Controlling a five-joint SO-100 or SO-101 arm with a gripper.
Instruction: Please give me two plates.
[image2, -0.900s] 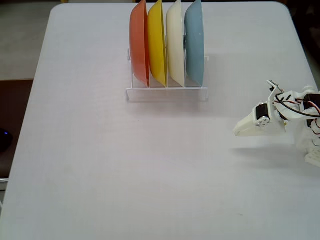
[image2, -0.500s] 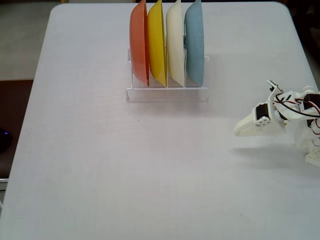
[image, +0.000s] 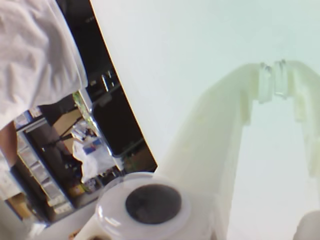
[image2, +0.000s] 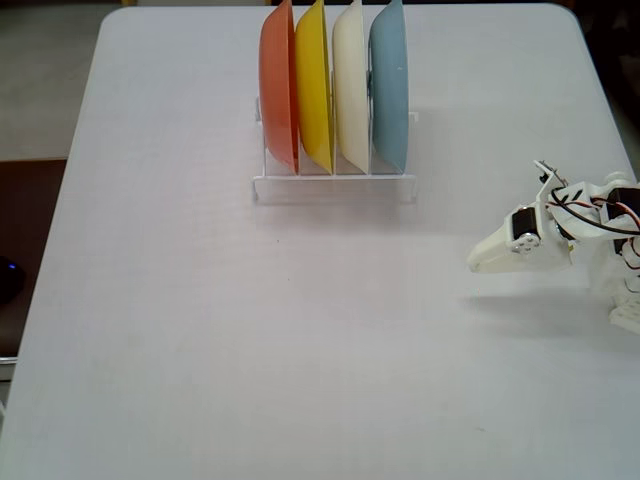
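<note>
1. Wrist view, nearest: round white motor housing with dark centre (image: 152, 205) at 6 o'clock, low in frame.
2. Just beyond it: gripper (image: 272, 80), pale cream plastic, two fingers rising toward 1 o'clock; tips meeting, pressed together, nothing between them. Closed and empty.
3. Beneath the fingers: bare white table (image: 200, 45), glare-washed. Table edge running from 11 down toward 6 o'clock; dark cluttered room past it, white cloth at 10 o'clock.
4. Fixed view, near edge (6 o'clock): open tabletop (image2: 250, 380), no objects.
5. At 3 o'clock, hard against the right edge: arm in white plastic with loose wires, gripper (image2: 480, 260) pointing toward 9 o'clock, held low over the table, shadow under it. Well apart from the rack.
6. Toward 12 o'clock, far half of the table: clear plate rack (image2: 335, 185), four plates standing on edge in separate slots, side by side.
7. Order across the rack, 9 to 3 o'clock: orange-red plate (image2: 278, 90), yellow plate (image2: 313, 90), cream-white plate (image2: 350, 90), light blue plate (image2: 390, 90).
8. Cream-white plate and light blue plate adjacent, in the two slots on the arm's side of the rack; both upright, both seated in the rack. Light blue outermost, closest to the gripper.
9. Farthest: table's rounded far corners; floor at 10 o'clock.
</note>
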